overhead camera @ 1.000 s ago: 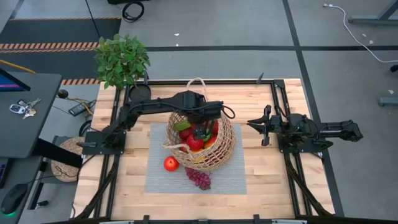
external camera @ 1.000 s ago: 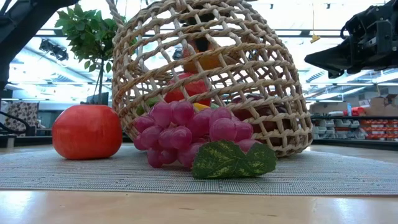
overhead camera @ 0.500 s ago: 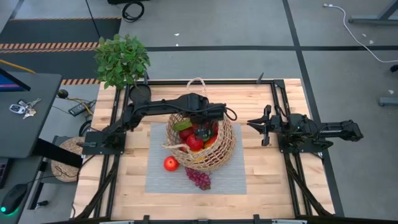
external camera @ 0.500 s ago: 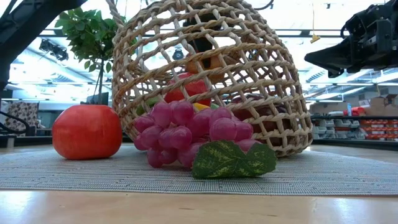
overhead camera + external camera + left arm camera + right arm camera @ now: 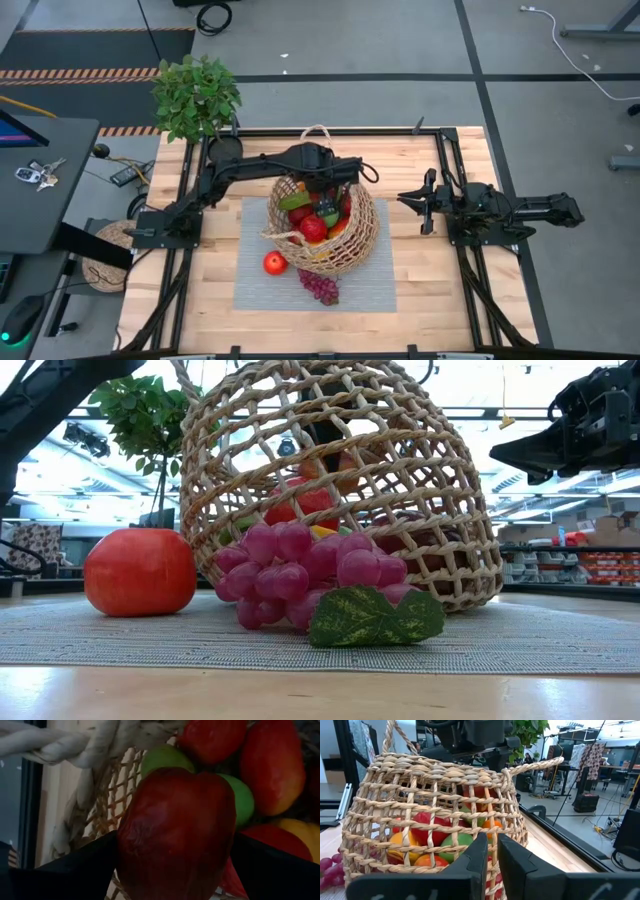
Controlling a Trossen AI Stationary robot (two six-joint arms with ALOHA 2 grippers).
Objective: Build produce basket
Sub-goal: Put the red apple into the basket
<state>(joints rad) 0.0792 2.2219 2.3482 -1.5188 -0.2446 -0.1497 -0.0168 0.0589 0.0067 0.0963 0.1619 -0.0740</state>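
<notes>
Left arm: reaches from bench's left edge across to the basket (image 5: 325,228), wrist bent down over the opening.
Left tool (image 5: 322,208): fingers spread wide around a dark red apple (image 5: 177,832), gripping it just above the produce (image 5: 432,840) inside.
Right arm: parked at right side, right tool (image 5: 418,203) closed, empty, aimed at basket.
Basket: on grey mat (image 5: 375,290), tipped, mouth up; handle toward far edge.
Loose: red apple (image 5: 140,572) and grapes (image 5: 300,570) beside basket.
Writing: none legible.

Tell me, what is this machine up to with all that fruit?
The left gripper is down inside the wicker basket, holding a red apple over the fruit already piled there. Another apple and the grapes lie outside on the mat. The right gripper waits shut beside the basket.
</notes>
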